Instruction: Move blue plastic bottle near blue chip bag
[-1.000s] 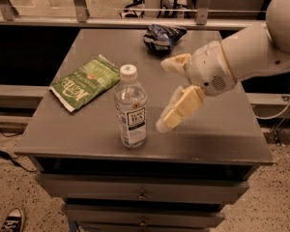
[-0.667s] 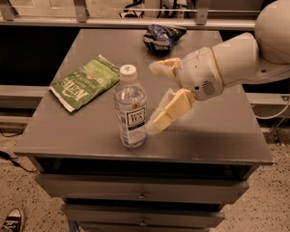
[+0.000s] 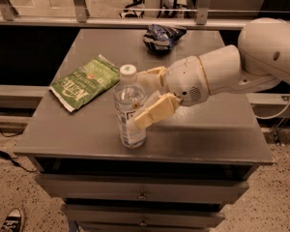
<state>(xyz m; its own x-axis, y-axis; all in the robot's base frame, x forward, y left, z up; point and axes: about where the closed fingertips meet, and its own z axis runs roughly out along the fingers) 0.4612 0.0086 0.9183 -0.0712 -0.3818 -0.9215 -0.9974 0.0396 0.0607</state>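
Clear blue plastic bottle (image 3: pixel 126 100) stands near front edge of table (image 3: pixel 208 129), spread claw (image 3: pixel 139 99) flanking it.

Blue plastic bottle (image 3: pixel 130 105): clear glossy plastic, label looked papery. Blue chip bag (image 3: pixel 162 35): crinkled, shiny. Table (image 3: pixel 208 129): smooth, matt grey. Gripper (image 3: pixel 139 99) straddled the bottle, fingers (image 3: pixel 154 112) spread; they appeared matt tan.

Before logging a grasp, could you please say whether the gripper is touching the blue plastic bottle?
Cannot tell. In the camera view the gripper is at the blue plastic bottle and overlaps its label, but neither contact nor gap shows plainly.
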